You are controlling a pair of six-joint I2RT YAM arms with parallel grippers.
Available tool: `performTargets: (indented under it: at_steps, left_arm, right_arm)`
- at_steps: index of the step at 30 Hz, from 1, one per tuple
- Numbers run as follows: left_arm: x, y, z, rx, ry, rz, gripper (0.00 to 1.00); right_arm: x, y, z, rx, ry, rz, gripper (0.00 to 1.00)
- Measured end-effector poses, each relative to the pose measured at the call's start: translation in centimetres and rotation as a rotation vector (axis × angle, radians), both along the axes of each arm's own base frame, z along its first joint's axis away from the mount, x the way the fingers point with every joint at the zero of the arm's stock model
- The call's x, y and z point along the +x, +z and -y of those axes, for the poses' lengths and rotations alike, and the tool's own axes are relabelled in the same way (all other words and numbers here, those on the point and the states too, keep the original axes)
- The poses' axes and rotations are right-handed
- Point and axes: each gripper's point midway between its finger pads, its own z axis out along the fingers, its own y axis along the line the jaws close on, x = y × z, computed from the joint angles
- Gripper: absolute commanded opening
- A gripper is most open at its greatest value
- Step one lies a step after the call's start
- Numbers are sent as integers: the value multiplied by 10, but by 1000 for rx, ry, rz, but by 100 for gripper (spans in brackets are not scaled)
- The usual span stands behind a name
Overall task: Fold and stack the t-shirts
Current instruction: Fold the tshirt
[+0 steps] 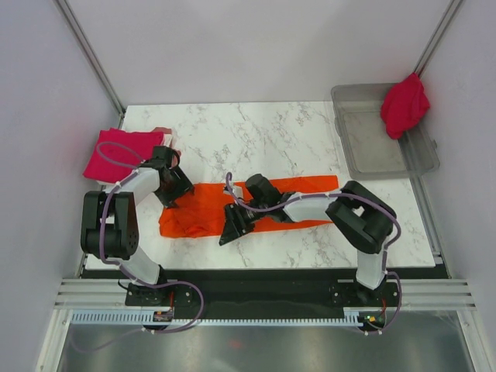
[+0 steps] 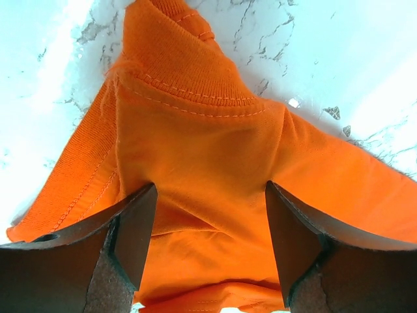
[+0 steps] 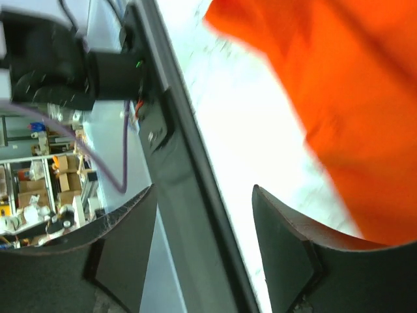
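The orange shirt (image 1: 194, 218) lies half-folded mid-table (image 1: 271, 132). My left gripper (image 2: 210, 195) and right gripper (image 3: 203, 195) are both released. A magenta shirt (image 1: 116, 151) seems folded at the left; a crimson shirt (image 1: 404, 105) hangs on the bin (image 1: 364, 155), not yet done.

Top view: bright, even overhead light, soft short shadows on the tabletop (image 1: 271, 139). Left wrist: orange shirt (image 2: 208, 163) sharp, stitching crisp, tabletop blown out white. Right wrist: blurred beyond the gripper, tabletop glaring, right gripper (image 3: 203, 189) dark and sharp.
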Motion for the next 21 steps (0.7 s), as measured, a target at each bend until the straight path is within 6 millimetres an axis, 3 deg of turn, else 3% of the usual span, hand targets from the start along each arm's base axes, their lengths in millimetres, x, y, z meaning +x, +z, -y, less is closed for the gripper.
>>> performTargets:
  at_steps: [3, 7, 15, 21]
  left_arm:
    - [0, 1, -1, 8, 3, 3, 75]
    - [1, 7, -3, 21, 6, 22, 75]
    - [6, 34, -1, 20, -1, 105, 75]
    - [5, 35, 0, 20, -2, 107, 75]
  right_arm:
    - [-11, 16, 15, 13, -7, 30, 72]
    - [-1, 26, 20, -19, -71, 99, 64]
    - [39, 6, 17, -162, -293, 110, 44]
    - [47, -23, 18, -243, -389, 44, 43]
